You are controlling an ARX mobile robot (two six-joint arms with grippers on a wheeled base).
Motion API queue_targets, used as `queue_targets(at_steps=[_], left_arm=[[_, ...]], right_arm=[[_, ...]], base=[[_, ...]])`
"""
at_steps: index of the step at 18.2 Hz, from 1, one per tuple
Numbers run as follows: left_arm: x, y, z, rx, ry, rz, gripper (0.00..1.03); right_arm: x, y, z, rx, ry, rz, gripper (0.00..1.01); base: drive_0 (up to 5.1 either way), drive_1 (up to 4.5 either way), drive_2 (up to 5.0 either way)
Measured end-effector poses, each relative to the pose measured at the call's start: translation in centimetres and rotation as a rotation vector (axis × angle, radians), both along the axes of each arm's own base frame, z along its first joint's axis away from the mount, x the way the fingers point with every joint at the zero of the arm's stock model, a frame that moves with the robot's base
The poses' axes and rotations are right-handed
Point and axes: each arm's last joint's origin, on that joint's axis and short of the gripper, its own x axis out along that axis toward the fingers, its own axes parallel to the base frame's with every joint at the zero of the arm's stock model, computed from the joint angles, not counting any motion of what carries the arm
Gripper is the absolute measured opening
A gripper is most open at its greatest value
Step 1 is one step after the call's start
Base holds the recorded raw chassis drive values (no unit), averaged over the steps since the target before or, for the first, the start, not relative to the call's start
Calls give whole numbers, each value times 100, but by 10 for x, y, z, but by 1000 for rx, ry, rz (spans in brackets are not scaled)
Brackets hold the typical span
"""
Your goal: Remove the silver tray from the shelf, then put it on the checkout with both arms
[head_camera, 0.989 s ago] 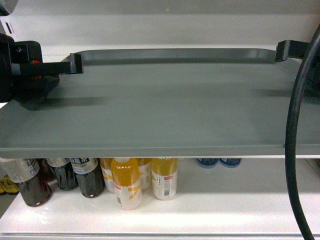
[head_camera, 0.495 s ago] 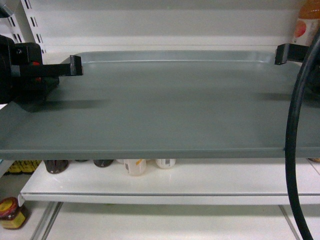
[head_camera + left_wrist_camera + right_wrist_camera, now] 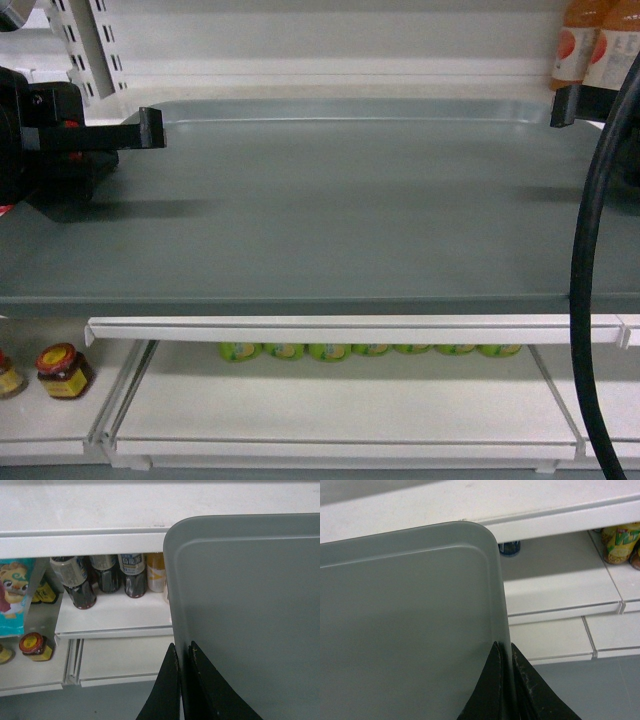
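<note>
Soft, even light falls from above. The silver tray (image 3: 340,210) looks dull, with only a faint pale sheen on its far rim. The left claw (image 3: 150,128) throws a dark soft shadow on the tray near its left edge. The head view is slightly grainy; the thick black cable (image 3: 590,300) is blurred.

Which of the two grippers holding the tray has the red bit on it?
The left gripper, clamped on the silver tray's left rim, shows a red spot. The right gripper shows none.
</note>
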Motion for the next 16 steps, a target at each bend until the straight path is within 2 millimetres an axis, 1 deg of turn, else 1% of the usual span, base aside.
queue_targets(at_steps=[16], left_arm=[[-1, 0, -1, 8, 6, 1, 3]], right_arm=[[-1, 1, -1, 0, 7, 2, 3]], base=[[-2, -405, 401]])
